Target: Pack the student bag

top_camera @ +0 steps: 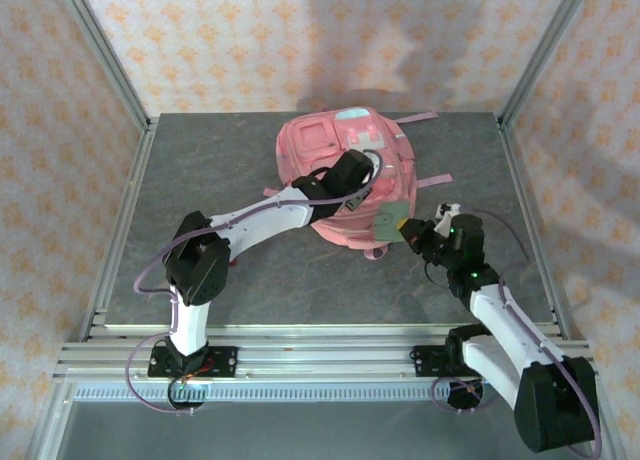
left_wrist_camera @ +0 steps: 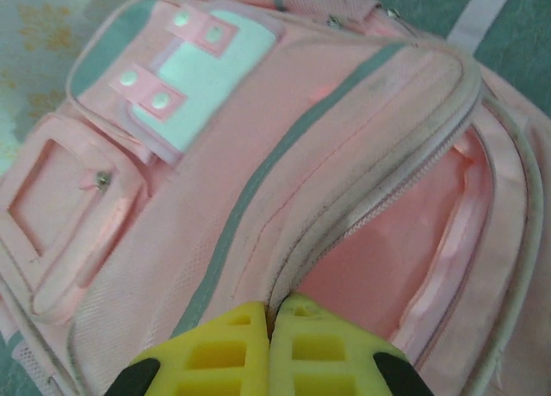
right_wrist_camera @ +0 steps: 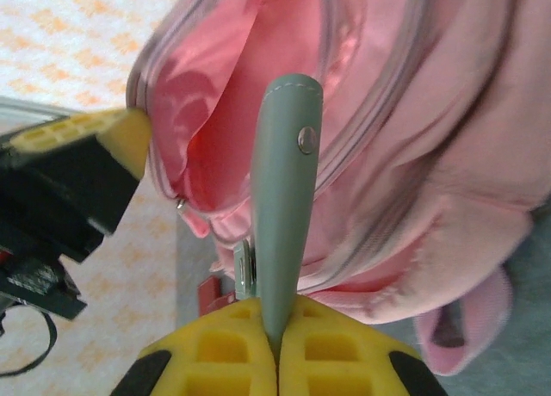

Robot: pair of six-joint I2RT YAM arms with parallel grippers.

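The student bag (top_camera: 340, 165), pink with teal and white patches, lies at the back middle of the table. Its main zip is open and the pink lining (left_wrist_camera: 387, 258) shows. My left gripper (left_wrist_camera: 277, 308) is shut on the bag's zip edge and holds the flap; it sits over the bag's front (top_camera: 366, 183). My right gripper (right_wrist_camera: 280, 314) is shut on a flat grey-green case (right_wrist_camera: 284, 198) with a snap stud, whose tip stands at the mouth of the bag (right_wrist_camera: 224, 103). At the bag's near right corner are that gripper (top_camera: 412, 230) and the case (top_camera: 390, 223).
The grey table (top_camera: 220, 170) has walls of patterned cloth and metal posts (top_camera: 105, 50) at its corners. An aluminium rail (top_camera: 300, 360) runs along the near edge by the arm bases. A small metal clasp (right_wrist_camera: 244, 271) hangs beside the case.
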